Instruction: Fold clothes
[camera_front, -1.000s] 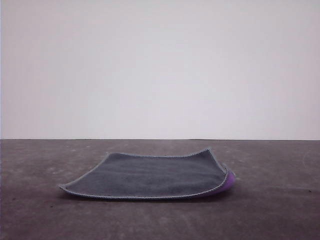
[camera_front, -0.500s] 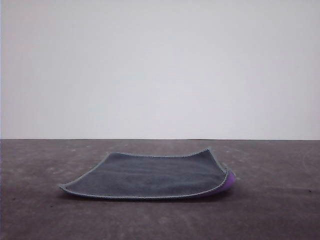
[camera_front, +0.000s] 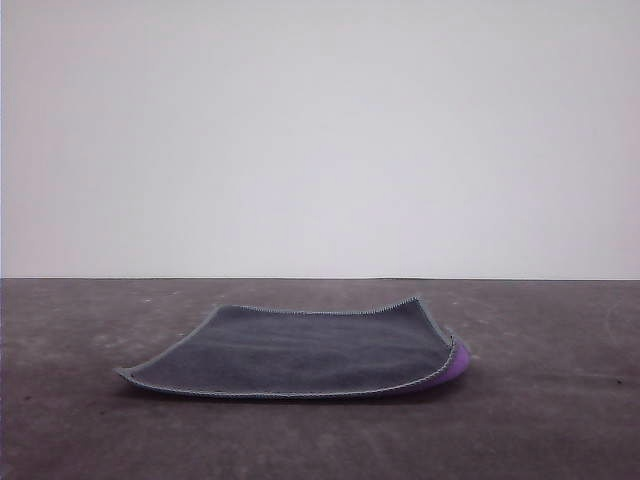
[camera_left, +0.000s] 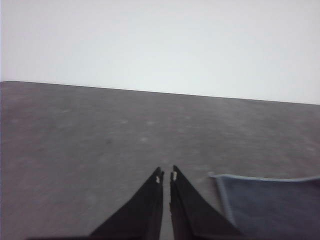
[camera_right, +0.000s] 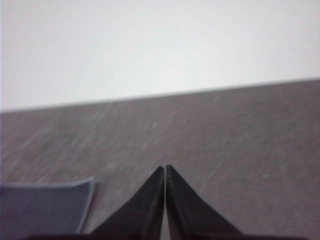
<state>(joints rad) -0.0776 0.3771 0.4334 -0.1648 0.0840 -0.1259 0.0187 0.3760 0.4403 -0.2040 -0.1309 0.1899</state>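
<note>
Dark grey cloth (camera_front: 300, 352), purple underside, flat on surface (camera_front: 90, 430). Left hand (camera_left: 166, 175), right hand (camera_right: 165, 168): closed, empty.

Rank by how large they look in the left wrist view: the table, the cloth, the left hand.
1. Table, by far the largest.
2 and 3. Cloth and left hand: they look alike in area. The hand sits right at the camera and the cloth is cut off by the frame edge, so I leave them unranked.
</note>
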